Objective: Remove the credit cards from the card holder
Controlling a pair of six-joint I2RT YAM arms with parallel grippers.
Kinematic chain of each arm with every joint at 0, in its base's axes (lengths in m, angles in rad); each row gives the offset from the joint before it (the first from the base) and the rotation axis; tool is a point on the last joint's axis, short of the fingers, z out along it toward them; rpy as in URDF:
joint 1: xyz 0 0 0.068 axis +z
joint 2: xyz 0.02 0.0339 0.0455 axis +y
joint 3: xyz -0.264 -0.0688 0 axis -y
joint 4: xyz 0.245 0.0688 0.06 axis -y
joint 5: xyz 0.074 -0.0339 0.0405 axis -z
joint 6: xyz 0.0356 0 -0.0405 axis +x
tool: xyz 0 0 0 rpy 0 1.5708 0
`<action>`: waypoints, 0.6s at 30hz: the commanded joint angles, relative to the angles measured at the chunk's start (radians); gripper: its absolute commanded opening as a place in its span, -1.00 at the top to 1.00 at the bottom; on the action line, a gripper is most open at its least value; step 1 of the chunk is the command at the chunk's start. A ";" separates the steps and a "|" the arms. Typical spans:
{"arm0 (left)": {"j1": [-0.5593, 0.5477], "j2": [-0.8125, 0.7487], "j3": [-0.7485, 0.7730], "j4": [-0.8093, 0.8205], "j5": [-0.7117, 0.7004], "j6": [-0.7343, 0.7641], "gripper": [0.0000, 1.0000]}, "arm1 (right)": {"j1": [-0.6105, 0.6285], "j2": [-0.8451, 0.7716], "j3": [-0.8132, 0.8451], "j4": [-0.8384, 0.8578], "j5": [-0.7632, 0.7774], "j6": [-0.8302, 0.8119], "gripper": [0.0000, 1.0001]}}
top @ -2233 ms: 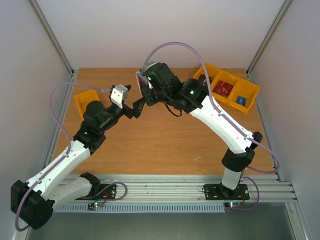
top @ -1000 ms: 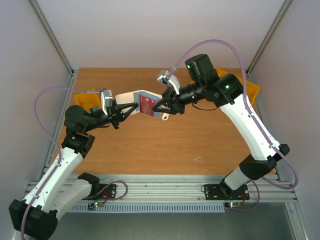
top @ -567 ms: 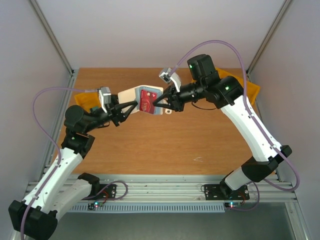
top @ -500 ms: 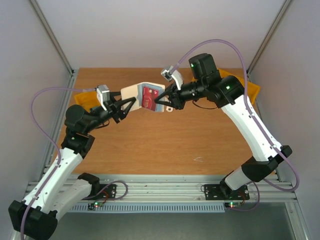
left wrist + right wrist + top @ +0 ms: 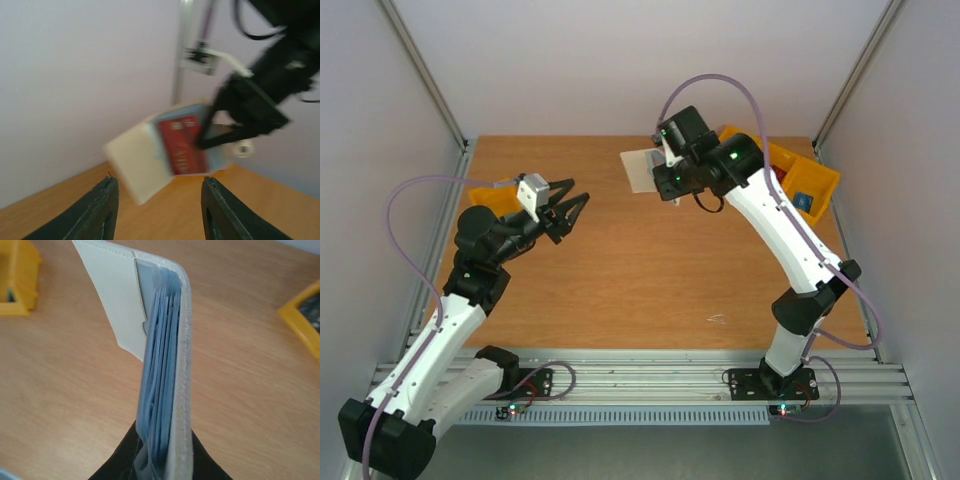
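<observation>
The right hand (image 5: 658,180) pinches the open card holder (image 5: 640,170) by one edge, lifted above the far middle of the bench (image 5: 650,285). In the blurred left wrist view a red credit card (image 5: 182,145) seems to sit in an inner pocket. The left hand (image 5: 577,192) hangs spread and empty nearer the bench's left edge, apart from the card holder.

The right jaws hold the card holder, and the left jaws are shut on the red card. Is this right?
No. The left jaws stand open and empty; the left wrist view shows the red card inside the card holder the right jaws hold.
</observation>
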 commanded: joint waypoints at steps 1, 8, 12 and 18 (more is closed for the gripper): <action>-0.008 0.039 0.001 0.090 0.409 -0.110 0.07 | 0.077 0.014 0.063 0.033 -0.090 -0.076 0.98; -0.012 0.055 0.014 0.073 0.476 -0.268 0.15 | 0.103 -0.080 -0.060 0.175 -0.604 -0.295 0.98; 0.009 0.041 0.011 0.055 0.492 -0.294 0.26 | 0.102 -0.148 -0.134 0.206 -0.765 -0.392 0.98; 0.024 0.034 0.014 0.062 0.497 -0.321 0.34 | 0.101 -0.186 -0.132 0.140 -0.866 -0.499 0.98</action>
